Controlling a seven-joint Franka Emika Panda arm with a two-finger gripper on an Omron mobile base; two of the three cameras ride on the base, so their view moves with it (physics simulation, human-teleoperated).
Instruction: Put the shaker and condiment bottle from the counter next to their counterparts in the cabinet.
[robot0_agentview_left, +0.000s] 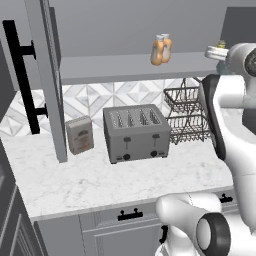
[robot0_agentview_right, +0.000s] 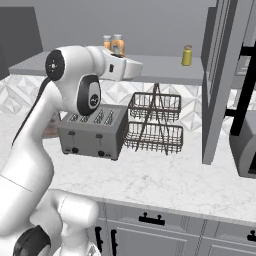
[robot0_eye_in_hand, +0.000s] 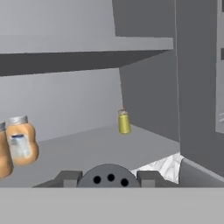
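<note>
- The gripper (robot0_eye_in_hand: 109, 178) sits at the bottom centre of the hand view, its jaws clamped on the grey cap of the shaker (robot0_eye_in_hand: 109, 175).
- Left of it, two orange condiment bottles (robot0_eye_in_hand: 21, 140) stand together on the cabinet (robot0_eye_in_hand: 105, 148) shelf.
- A yellow-olive shaker (robot0_eye_in_hand: 124, 122) stands mid-frame, well apart from them.
- Lower down, a toaster (robot0_agentview_left: 136, 131) and wire basket rack (robot0_agentview_left: 187, 116) rest on the counter (robot0_agentview_left: 115, 182).

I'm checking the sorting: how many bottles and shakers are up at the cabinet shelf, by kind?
Orange bottles: 2
Yellow shaker: 1
Grey-capped shaker in the jaws: 1
Total: 4
</note>
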